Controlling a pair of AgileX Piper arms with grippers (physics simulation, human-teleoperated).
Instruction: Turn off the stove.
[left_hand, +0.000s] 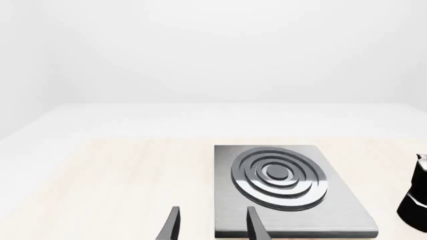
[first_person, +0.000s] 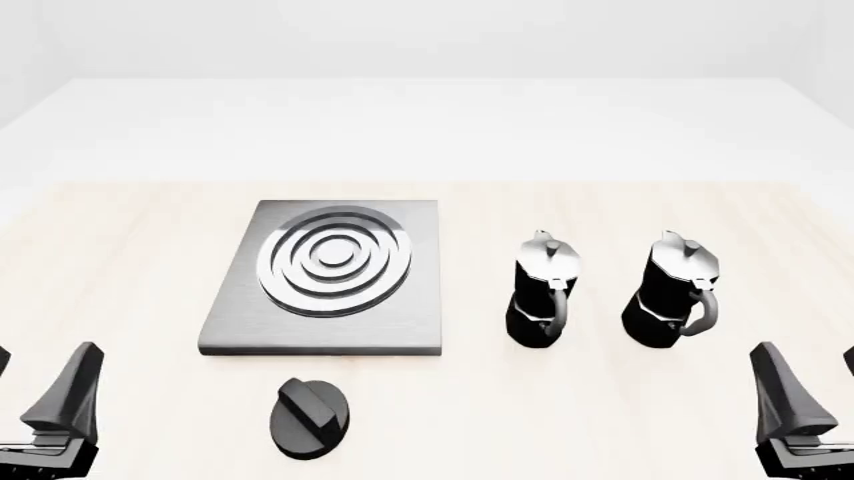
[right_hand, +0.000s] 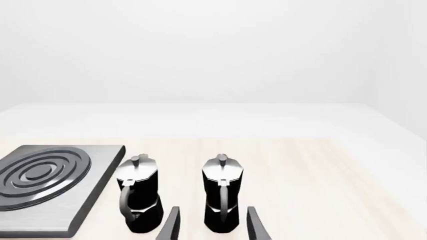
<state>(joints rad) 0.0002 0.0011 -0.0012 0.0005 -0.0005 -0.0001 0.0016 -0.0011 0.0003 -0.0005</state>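
Stove unmarked — knob apparently free; left end effector, right end effector both spread, holding nothing.

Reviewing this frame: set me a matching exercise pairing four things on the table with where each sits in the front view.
Things:
1. stove slab
2. knob
3. left moka pot
4. right moka pot

Places:
A. nearest the right gripper
B. on the table in front of the slab's near edge
C. left of centre, burner rings on top
D. between the slab and the other pot

Pairs: 1-C, 2-B, 3-D, 4-A
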